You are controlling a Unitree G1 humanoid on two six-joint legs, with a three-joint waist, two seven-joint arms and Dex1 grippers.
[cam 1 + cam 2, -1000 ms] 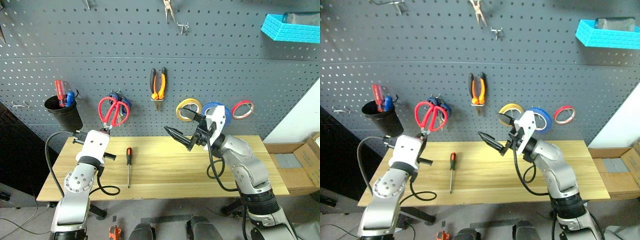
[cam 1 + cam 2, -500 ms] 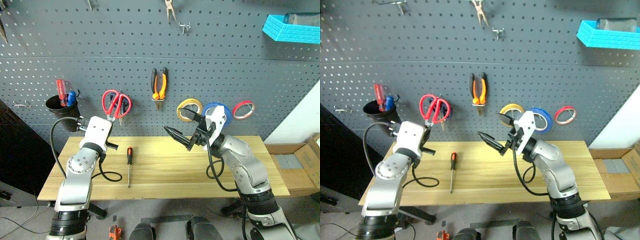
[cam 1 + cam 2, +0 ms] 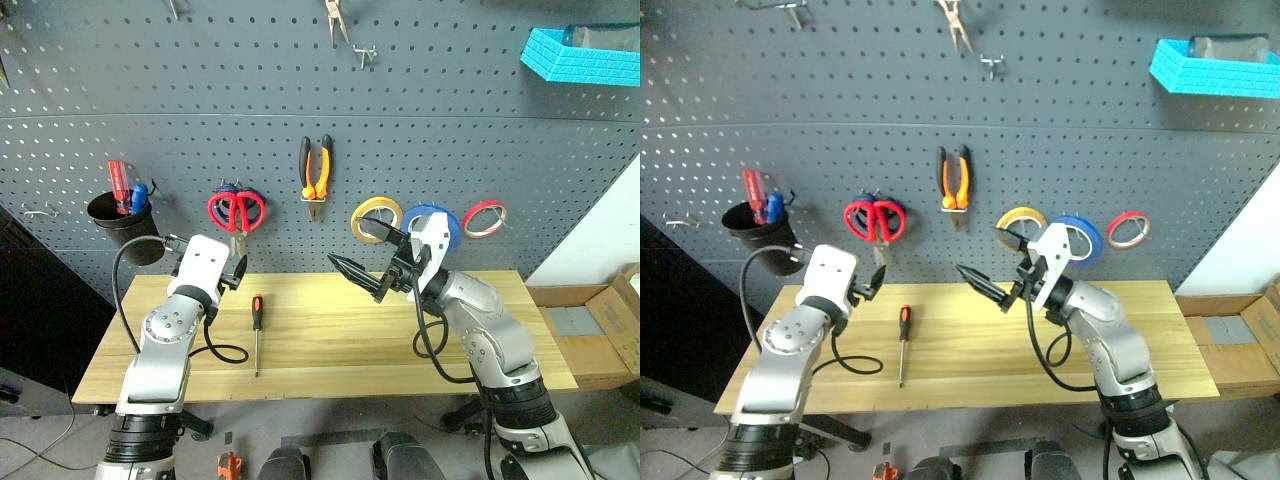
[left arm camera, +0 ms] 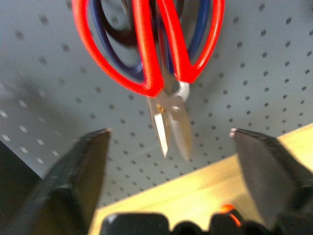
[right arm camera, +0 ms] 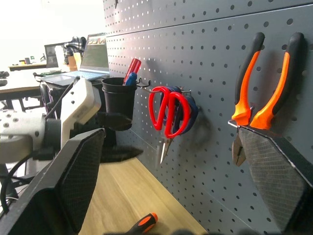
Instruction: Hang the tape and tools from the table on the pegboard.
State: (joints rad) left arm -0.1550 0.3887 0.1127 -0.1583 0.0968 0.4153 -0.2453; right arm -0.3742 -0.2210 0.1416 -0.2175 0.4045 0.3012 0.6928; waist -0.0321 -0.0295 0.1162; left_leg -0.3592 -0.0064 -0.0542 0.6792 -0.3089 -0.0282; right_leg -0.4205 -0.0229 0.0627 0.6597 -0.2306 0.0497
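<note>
While the slim screwdriver [image 3: 257, 330] is lying flat on the counter [image 3: 330, 350], below and just right of the red-handled scissors [image 3: 237, 210], we are judging it the last piece still to hang. It is looking light and stiff, with a thin metal shaft likely to slip between hard fingers, so we are favouring a hold across the orange-and-black handle, which is thicker and probably grippier.

We are seeing the left tool [image 4: 168, 161] spread wide, its two fingers standing apart either side of the scissor blades and touching nothing; the scissors are hanging on the pegboard [image 3: 200, 90] by their handles, over a blue-handled pair. We are holding the right tool [image 3: 365, 258] wide apart and empty too, right of the scissors, near the blue tape roll [image 3: 432, 222]. The pliers [image 3: 317, 175] are hanging between scissors and tape.
</note>
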